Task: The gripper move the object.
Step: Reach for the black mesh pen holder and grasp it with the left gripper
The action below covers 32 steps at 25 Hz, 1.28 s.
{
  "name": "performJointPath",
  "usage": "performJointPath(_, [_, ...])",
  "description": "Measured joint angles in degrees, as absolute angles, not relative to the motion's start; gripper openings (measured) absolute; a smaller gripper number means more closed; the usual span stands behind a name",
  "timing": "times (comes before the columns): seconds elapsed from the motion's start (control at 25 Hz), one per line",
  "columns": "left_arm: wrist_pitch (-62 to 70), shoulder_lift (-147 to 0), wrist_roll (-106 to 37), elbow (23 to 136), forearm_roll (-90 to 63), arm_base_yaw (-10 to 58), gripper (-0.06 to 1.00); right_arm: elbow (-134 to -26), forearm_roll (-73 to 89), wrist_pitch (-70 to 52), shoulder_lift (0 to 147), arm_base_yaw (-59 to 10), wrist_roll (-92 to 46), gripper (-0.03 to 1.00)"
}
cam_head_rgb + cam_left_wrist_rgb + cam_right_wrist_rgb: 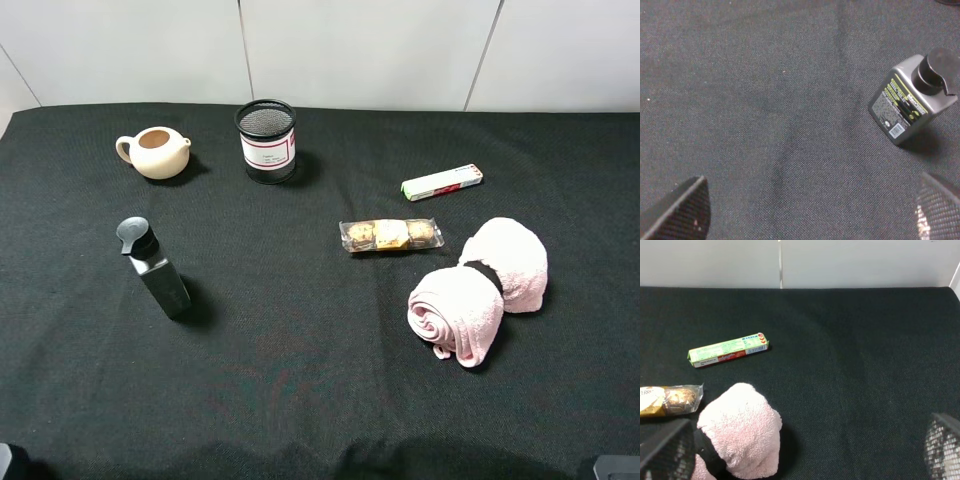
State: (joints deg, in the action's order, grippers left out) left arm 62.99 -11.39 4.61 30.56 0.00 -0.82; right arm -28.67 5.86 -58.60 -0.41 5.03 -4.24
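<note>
1. Left gripper [807, 212]: jaws spread wide, holding nothing; a dark grey bottle [912, 97] stands ahead of them, off toward one finger.
2. Right gripper [805, 452]: jaws wide, empty; a pink rolled towel [740, 427] sits just beside one finger.
3. The mesh pen cup [265, 140] stands upright well beyond the left jaws, past the bottle, near a teapot [155, 152].
</note>
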Motion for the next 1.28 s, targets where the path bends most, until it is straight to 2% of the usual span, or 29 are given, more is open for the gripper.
performJointPath(0.64, [46.67, -38.66, 4.76, 31.32, 0.0, -0.82, 0.85, -28.67, 5.86, -58.6, -0.41, 5.03, -4.24, 0.69])
performJointPath(1.28, [47.62, -58.17, 1.13, 48.18, 0.0, -0.82, 0.85, -28.67, 5.86, -58.6, -0.41, 5.03, -4.24, 0.69])
